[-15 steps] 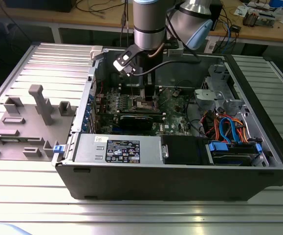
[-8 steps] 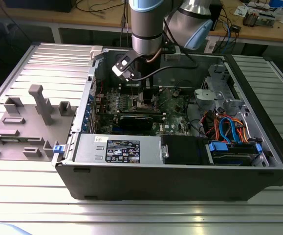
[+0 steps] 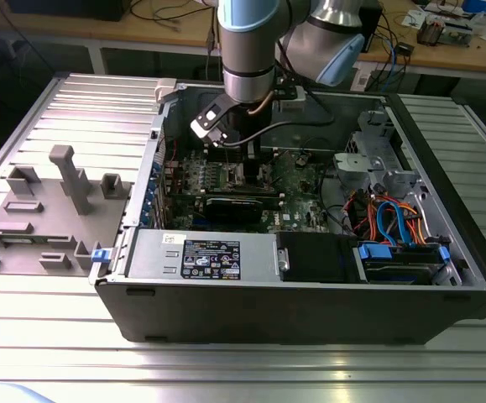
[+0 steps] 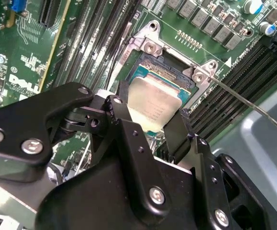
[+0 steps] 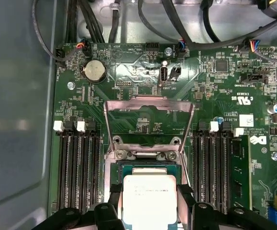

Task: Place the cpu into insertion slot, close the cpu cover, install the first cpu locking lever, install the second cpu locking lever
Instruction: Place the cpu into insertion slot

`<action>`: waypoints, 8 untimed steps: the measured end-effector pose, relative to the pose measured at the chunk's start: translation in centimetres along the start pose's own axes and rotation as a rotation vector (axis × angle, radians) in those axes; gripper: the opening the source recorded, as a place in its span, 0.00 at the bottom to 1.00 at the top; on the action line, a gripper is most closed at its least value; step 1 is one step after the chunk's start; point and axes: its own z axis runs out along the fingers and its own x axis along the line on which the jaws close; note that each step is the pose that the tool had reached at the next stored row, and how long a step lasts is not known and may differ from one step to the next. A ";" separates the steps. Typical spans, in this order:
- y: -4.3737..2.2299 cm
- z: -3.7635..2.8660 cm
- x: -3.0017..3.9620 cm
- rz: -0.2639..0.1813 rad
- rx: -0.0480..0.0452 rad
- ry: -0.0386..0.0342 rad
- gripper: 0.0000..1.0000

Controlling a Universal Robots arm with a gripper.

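Open case (image 3: 226, 311) on a ribbed metal table, motherboard (image 3: 305, 176) flat inside, arm pointing straight down into it. In both wrist views, gripper (image 4: 150, 108) directly over the socket (image 5: 148, 166). Cover (image 5: 148, 101) swung up and open beyond the socket. Fingers (image 4: 180, 130) clamped on opposite edges of the cpu (image 5: 149, 196), which is just above or barely in the socket; cannot tell whether seated. One thin lever (image 4: 246, 103) sticking out free to the side. Step in hand, by the look of it: the first, seating the cpu. Calls for the chip square and level to the socket, with no tilt and no force.
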 end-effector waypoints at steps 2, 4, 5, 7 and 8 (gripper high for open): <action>-0.03 0.21 0.03 0.002 -0.0002 -0.0001 0.54; -0.13 0.38 0.03 0.003 -0.0002 -0.0003 0.54; -0.14 0.44 0.03 0.003 -0.0002 -0.0002 0.54; -0.17 0.57 0.03 0.003 -0.0002 -0.0002 0.54; -0.18 0.62 0.03 0.003 -0.0002 -0.0003 0.54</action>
